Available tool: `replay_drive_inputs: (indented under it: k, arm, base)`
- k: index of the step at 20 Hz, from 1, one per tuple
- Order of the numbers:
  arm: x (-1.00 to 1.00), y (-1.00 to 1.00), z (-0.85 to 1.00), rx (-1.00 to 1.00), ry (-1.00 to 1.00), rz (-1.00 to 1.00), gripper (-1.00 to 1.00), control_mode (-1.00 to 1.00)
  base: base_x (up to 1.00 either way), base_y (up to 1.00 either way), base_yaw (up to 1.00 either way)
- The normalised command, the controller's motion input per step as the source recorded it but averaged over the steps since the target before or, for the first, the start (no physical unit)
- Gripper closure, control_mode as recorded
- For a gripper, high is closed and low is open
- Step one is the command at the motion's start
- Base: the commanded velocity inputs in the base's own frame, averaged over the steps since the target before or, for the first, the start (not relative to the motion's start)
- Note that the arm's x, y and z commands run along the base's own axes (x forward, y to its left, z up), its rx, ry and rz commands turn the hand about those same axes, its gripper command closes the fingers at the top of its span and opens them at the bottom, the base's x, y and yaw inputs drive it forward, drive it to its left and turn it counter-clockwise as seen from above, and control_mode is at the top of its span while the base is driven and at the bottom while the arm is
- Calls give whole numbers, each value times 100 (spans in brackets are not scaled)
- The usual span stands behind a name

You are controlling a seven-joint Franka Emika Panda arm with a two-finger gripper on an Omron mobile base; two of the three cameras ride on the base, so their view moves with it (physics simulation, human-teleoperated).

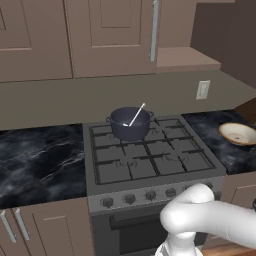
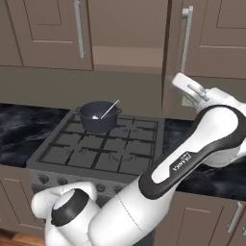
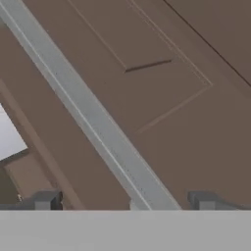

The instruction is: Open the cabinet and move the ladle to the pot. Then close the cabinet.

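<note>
Straddling the cabinet (image 2: 202,38) door's bar handle (image 3: 93,117), the jaws stand wide apart, gripping nothing.

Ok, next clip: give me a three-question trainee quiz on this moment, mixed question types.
1. True or false: the ladle already rests in the pot on the stove.
2. The cabinet right-hand door is: A) fully shut, B) swung open, C) removed.
3. Fill in: in the hand view the gripper has its fingertips on either side of the silver bar ____.

Key
1. True; the handle leans out over the rim.
2. B; the shelf opening shows beside it.
3. Handle; the jaws are open, not clamped.
</note>
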Motion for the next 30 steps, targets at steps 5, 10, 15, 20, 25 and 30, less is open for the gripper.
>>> replay_drive_inputs:
  k: [5, 10, 15, 20, 25, 30]
  arm:
    - [1, 50, 0, 5, 0, 22, -100, -100]
    - [0, 75, 0, 2, 0, 19, -100, -100]
    - [0, 99, 0, 0, 0, 11, -100, -100]
    - [0, 100, 0, 0, -7, 2, -100, -100]
    - [5, 100, 7, 0, -21, -8, -100, -100]
    - [49, 100, 5, 0, -17, -17, -100, -100]
  base:
    - [0, 0, 0]
    - [0, 0, 0]
    - [0, 0, 0]
    - [0, 0, 0]
    - [0, 0, 0]
    - [0, 0, 0]
